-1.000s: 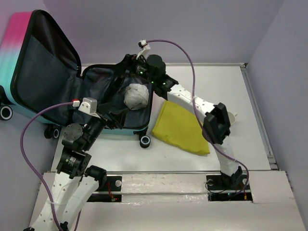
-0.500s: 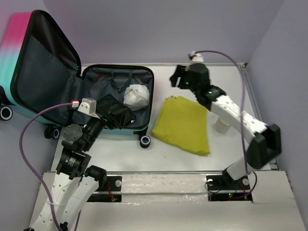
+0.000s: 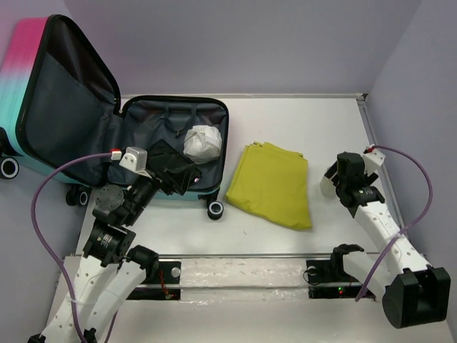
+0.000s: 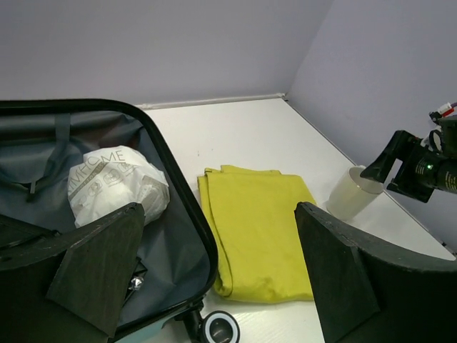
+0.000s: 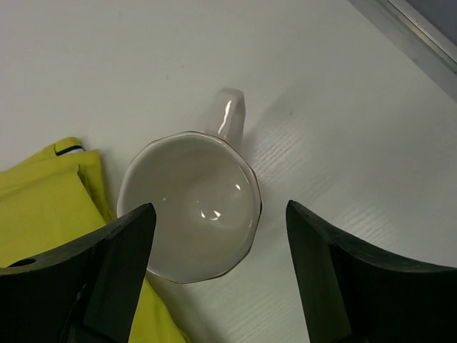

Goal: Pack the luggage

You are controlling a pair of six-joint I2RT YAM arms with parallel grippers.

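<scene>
The luggage (image 3: 226, 136) lies open at the table's left, its pink-to-teal lid (image 3: 16, 68) standing up. A white crumpled bundle (image 3: 201, 141) and a black pouch (image 3: 171, 166) lie on its grey lining. My left gripper (image 3: 163, 177) hovers open over the luggage's near edge and holds nothing; its wrist view shows the rim (image 4: 178, 179), the bundle (image 4: 114, 186) and the yellow cloth (image 4: 257, 229). At the right, my right gripper (image 5: 218, 279) hangs open above a white mug (image 5: 189, 207), its jaws narrower than the mug and not touching it.
The folded yellow cloth (image 3: 271, 184) lies between the luggage and the mug (image 3: 328, 186), its edge right beside the mug. A raised rail (image 3: 382, 164) runs along the table's right edge, close to my right arm. Purple walls enclose the back and sides.
My right arm left the white bundle in the luggage, swung right across the table and came down over the mug. The left arm has not moved.
</scene>
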